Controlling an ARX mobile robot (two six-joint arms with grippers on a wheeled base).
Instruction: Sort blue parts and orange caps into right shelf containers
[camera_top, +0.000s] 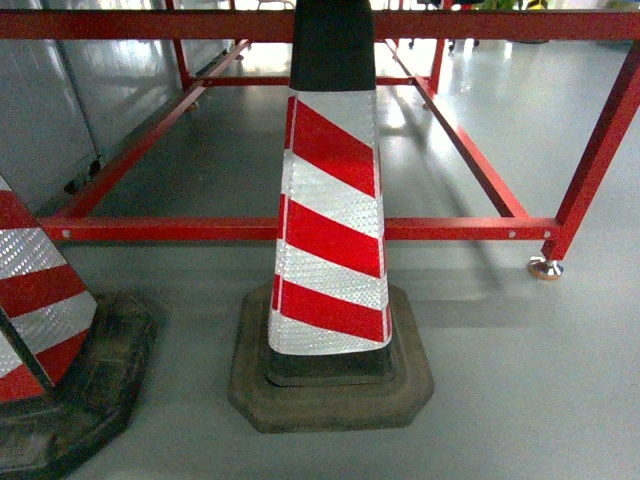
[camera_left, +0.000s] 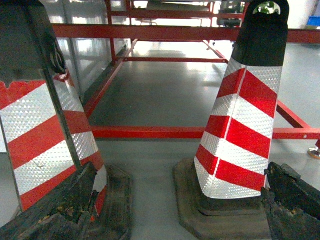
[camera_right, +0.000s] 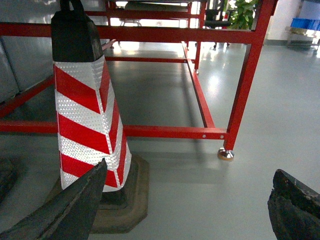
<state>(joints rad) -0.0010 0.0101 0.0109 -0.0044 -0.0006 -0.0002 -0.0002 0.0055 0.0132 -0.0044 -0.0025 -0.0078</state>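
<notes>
No blue parts, orange caps or right shelf containers show in any view. My left gripper (camera_left: 180, 172) is open, its two dark worn fingers (camera_left: 65, 210) spread wide over bare grey floor between two traffic cones. My right gripper (camera_right: 190, 170) is also open, with nothing between its fingers (camera_right: 297, 205) and the floor below. Neither gripper appears in the head view.
A red-and-white striped traffic cone (camera_top: 330, 230) on a black rubber base stands just ahead, and a second cone (camera_top: 35, 300) is at the left. Behind them is a low red metal frame (camera_top: 460, 228) with a foot (camera_top: 545, 268). Far off sits a small blue shape (camera_right: 305, 22).
</notes>
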